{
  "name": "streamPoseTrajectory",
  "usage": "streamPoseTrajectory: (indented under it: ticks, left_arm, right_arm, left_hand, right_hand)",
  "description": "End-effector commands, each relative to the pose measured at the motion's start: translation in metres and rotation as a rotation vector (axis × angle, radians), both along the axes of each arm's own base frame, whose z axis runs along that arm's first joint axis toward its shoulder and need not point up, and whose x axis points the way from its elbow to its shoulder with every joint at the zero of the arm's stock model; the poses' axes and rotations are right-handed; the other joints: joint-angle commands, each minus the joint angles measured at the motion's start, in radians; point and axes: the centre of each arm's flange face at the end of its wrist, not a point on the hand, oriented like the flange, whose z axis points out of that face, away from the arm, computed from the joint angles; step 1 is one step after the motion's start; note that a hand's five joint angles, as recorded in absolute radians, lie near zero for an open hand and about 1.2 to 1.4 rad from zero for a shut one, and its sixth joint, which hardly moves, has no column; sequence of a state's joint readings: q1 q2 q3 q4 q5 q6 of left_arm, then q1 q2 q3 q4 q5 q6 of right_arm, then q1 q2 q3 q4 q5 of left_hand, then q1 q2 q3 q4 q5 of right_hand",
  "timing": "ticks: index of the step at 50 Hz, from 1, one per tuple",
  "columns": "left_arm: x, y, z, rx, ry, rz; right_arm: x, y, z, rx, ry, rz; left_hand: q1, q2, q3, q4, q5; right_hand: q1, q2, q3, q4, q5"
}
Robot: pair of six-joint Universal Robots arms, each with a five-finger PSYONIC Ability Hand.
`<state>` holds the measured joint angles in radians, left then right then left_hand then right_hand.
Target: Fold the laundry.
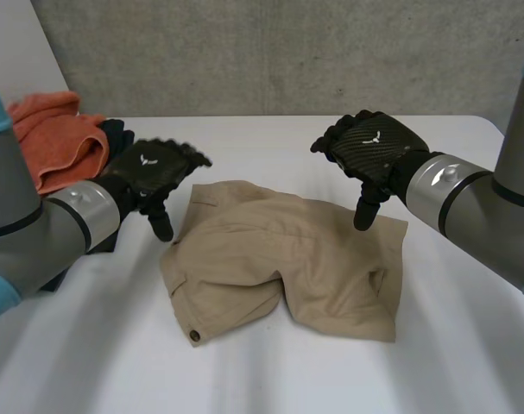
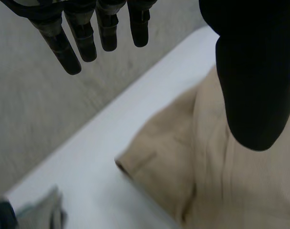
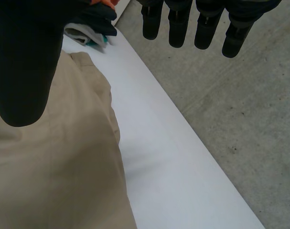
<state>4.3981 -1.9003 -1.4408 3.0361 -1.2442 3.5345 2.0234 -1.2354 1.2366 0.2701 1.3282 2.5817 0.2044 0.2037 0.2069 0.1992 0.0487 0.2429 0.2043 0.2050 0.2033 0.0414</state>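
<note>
Left hand (image 2: pixel 250 71) partly hides the tan shorts (image 2: pixel 207 181).

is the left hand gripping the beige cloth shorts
No, the left hand is spread open, pinching no part of the beige shorts.

Bare table (image 1: pixel 270 379) from 4 to 8 o'clock gives you free passage; an orange towel (image 1: pixel 54 142) and dark clothes (image 1: pixel 116 134) block 10 o'clock; shorts (image 1: pixel 287 267) occupy centre.
</note>
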Motion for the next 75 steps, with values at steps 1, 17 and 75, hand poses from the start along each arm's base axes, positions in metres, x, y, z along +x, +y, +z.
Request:
streamPoseTrajectory:
  ticks: [1,17,75]
  left_arm:
    - [0.008,-0.028,-0.039,0.19,0.037,0.098]
    - [-0.015,-0.038,-0.088,0.38,0.068,0.076]
    - [-0.086,-0.013,0.063,-0.279,0.158,-0.008]
  right_arm:
    - [0.001,-0.011,-0.011,0.005,0.001,-0.01]
    - [0.001,-0.029,-0.03,0.002,0.029,-0.027]
    - [-0.021,-0.059,-0.01,-0.045,-0.094,-0.026]
  left_hand:
    - [-0.03,-0.029,-0.032,-0.025,-0.049]
    - [0.703,0.703,0.7,0.708,0.684]
    - [0.053,0.054,0.051,0.058,0.034]
  right_hand:
    - [-0.068,-0.03,-0.03,-0.029,-0.041]
    - [-0.068,-0.03,-0.03,-0.029,-0.041]
    - [0.105,0.143,0.142,0.144,0.132]
